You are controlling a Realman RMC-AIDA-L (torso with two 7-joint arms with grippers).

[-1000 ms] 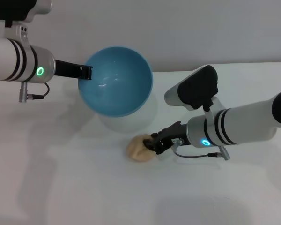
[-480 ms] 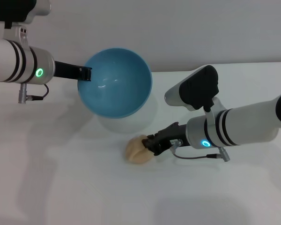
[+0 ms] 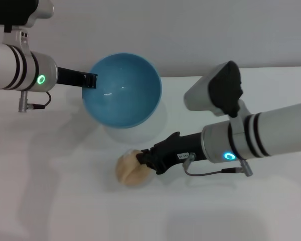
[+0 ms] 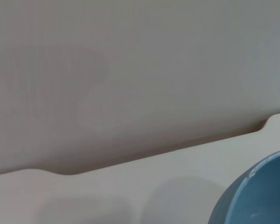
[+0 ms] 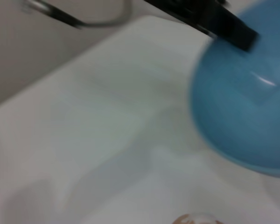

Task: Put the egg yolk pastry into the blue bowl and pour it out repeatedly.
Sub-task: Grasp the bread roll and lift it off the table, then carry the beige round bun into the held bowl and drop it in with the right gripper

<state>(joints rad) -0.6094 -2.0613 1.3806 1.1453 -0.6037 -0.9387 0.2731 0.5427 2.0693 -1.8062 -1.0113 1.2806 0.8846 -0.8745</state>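
Two robot arms, one blue bowl and one egg yolk pastry make up the scene on a white desk [image 3: 50,201]. In the head view the left tool [image 3: 90,80] reaches in from the upper left of the frame, its black fingers closed on the rim of the blue bowl [image 3: 123,90], which it holds raised and tipped so that its opening faces the camera; the inside looks bare, and a soft shadow lies on the desk just beneath it. The right tool [image 3: 143,159] comes in from the right side of the frame, low over the desk at lower centre, its dark fingers closed on the right edge of the egg yolk pastry [image 3: 128,168]. The single pastry, a pale tan rounded lump with a crease across its top, sits below the bowl in the frame and apart from it; it is lifted clear of the desk. The left wrist view shows only a slice of the bowl's rim, inside and outer wall at its lower right corner, against the desk and a grey wall. The right wrist view shows the bowl at right and a sliver of the pastry at the bottom edge.
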